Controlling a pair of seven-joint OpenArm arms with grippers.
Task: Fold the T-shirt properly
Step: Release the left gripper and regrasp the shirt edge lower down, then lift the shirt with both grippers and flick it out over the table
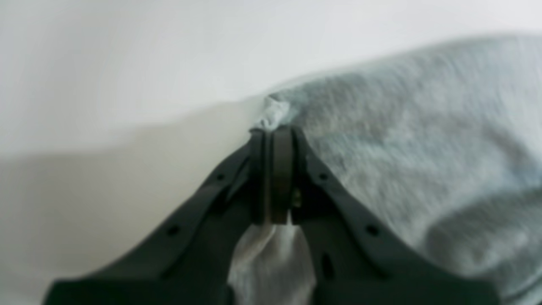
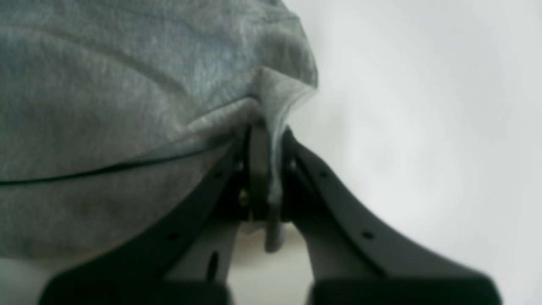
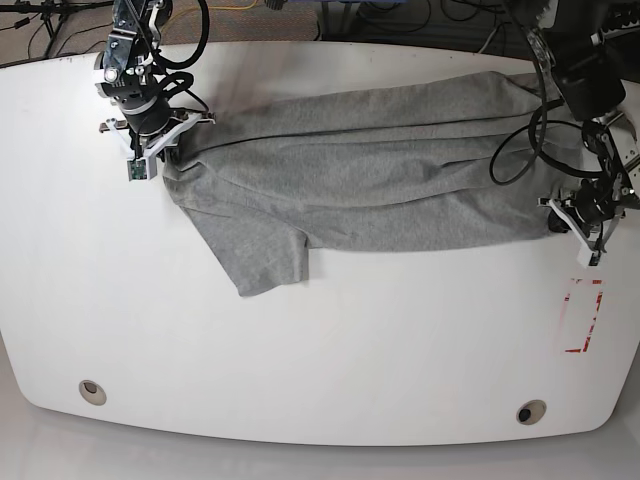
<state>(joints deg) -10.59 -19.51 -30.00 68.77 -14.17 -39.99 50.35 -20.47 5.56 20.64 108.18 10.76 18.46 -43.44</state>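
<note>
T-shirt (image 3: 380, 170): grey, spread lengthwise across the far half of the white table (image 3: 300, 360), one sleeve pointing toward the near edge.
Left gripper (image 1: 275, 127): jaws fully closed, pinching a small bunch of the shirt's edge; fabric shows between the fingers.
Right gripper (image 2: 264, 127): jaws closed, clamping a fold of the shirt's hem.
Arm positions: one at each end of the shirt, well apart.
Table marking (image 3: 582, 317): red outline near the left arm, apart from the shirt.

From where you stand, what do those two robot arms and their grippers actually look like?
Both arms are dark, with loose black cables looping along them. The right gripper and left gripper have white brackets in the overhead view. Close up, each has two matte black fingers that curve inward, dotted with small holes.
</note>
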